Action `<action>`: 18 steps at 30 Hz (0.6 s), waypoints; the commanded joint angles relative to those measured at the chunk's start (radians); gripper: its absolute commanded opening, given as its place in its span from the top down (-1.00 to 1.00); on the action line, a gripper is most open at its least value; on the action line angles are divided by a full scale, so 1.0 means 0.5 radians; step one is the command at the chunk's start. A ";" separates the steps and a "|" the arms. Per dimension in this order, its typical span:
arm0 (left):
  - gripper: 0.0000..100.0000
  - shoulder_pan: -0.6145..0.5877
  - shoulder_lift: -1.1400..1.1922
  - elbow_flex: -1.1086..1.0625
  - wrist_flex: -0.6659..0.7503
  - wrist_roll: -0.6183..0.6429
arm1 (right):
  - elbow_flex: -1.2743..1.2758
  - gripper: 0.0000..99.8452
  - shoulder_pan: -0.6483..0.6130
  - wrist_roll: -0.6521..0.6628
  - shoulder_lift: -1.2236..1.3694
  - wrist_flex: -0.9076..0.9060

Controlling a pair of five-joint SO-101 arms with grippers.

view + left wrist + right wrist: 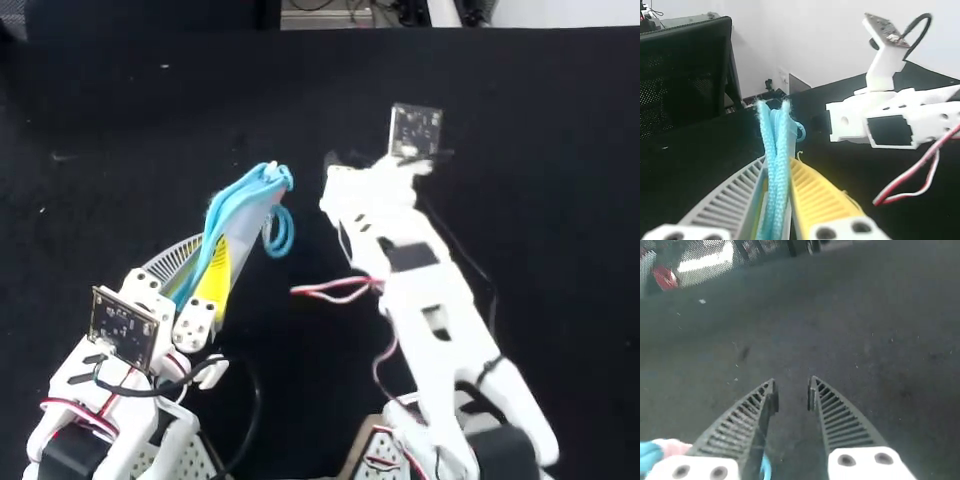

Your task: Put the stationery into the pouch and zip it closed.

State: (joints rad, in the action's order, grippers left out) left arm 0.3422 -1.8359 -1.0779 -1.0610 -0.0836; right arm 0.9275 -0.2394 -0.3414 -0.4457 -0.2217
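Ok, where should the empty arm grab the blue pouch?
Probably the free upper end of the light blue fabric pouch, poking out past the left gripper. Come from the side where the open right gripper sits; lower down, the jaws clamp it.

The setting was a robotics lab or office workroom; white plastic robot arms [430, 300] with bare circuit boards [415, 130] and loose wires [330, 290] stood at a table [560, 120] draped in black cloth; a black mesh office chair [685, 70] sat by a plain white wall [805, 35].
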 commanded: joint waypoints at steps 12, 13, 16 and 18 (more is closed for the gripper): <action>0.94 0.017 0.018 -0.038 -0.043 0.025 | -0.170 0.80 -0.021 -0.015 0.143 -0.015; 0.94 0.017 0.018 -0.038 -0.043 0.025 | -0.173 0.80 -0.021 -0.015 0.143 0.003; 0.94 0.017 0.018 -0.038 -0.046 0.025 | -0.155 0.80 0.015 -0.006 0.146 0.193; 0.94 0.017 0.018 -0.038 -0.049 0.025 | -0.143 0.80 0.058 -0.015 0.180 0.264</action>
State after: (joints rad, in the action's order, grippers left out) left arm 0.3422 -1.8359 -1.0779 -1.0610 -0.0836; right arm 0.8968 -0.2378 -0.3414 -0.3659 -0.1542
